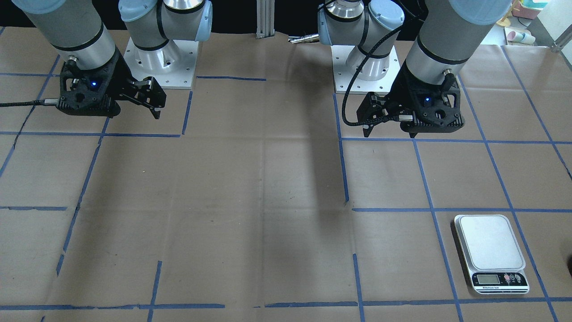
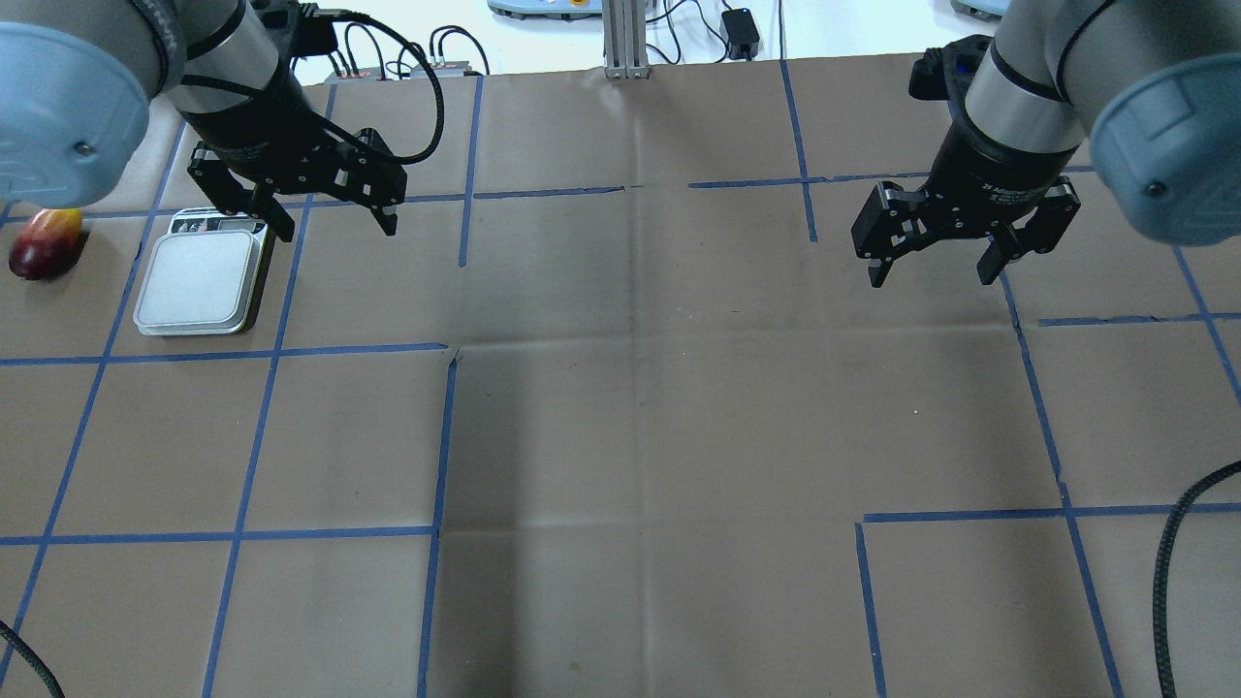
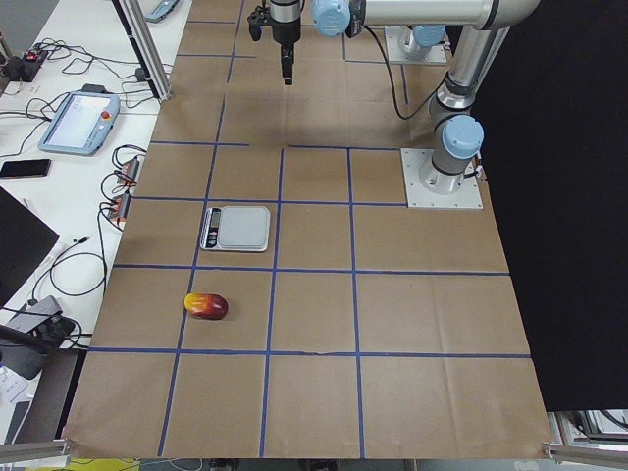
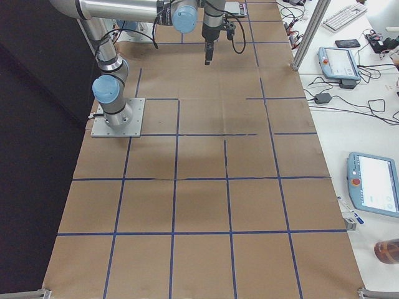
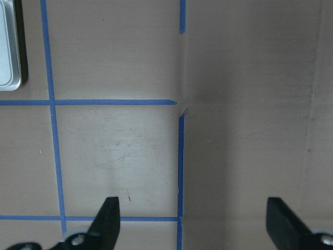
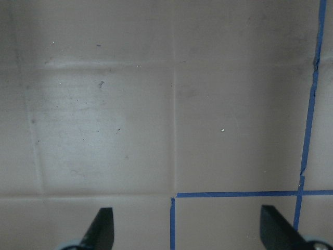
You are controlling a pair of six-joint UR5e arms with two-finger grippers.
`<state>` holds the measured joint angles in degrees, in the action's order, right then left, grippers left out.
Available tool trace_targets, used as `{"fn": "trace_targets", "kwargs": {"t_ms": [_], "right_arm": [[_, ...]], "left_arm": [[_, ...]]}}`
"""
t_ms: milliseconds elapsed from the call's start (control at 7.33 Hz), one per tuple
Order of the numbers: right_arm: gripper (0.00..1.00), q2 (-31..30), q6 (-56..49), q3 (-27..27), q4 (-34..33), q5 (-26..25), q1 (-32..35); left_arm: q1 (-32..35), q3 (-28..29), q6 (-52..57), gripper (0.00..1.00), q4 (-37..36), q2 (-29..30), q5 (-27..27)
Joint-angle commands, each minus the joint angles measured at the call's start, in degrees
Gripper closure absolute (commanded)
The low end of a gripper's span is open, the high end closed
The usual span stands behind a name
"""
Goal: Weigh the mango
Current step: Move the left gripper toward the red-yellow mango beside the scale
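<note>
The mango [image 2: 44, 244], dark red with a yellow end, lies on the brown paper near the table's left end; it also shows in the exterior left view [image 3: 206, 306]. The scale [image 2: 199, 281] is silver and flat, with nothing on its pan. It stands just right of the mango and also shows in the front-facing view [image 1: 489, 250] and at the left wrist view's edge [image 5: 8, 47]. My left gripper [image 2: 337, 231] hangs open and empty above the table, just past the scale's far right corner. My right gripper [image 2: 931, 279] hangs open and empty over the table's right half.
Blue tape lines [image 2: 446, 436] mark a grid on the brown paper. The two arm bases [image 1: 161, 58] stand at the robot's edge. Teach pendants [image 3: 83, 108] and cables lie on the white bench beyond the far edge.
</note>
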<state>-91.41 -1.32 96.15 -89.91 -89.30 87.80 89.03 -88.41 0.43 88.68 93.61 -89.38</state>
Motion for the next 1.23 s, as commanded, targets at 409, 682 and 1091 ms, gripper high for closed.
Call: {"fn": "trace_targets", "kwargs": {"t_ms": [409, 682, 1091], "right_arm": [[0.00, 0.0, 0.0, 0.0, 0.0, 0.0, 0.0], [0.00, 0.0, 0.0, 0.0, 0.0, 0.0, 0.0], [0.00, 0.0, 0.0, 0.0, 0.0, 0.0, 0.0]], "left_arm": [[-0.4, 1.6, 0.4, 0.00, -0.1, 1.0, -0.1], [-5.9, 3.9, 1.4, 0.00, -1.0, 2.0, -0.1], [-23.5, 12.0, 18.1, 0.00, -1.1, 9.5, 0.7]]}}
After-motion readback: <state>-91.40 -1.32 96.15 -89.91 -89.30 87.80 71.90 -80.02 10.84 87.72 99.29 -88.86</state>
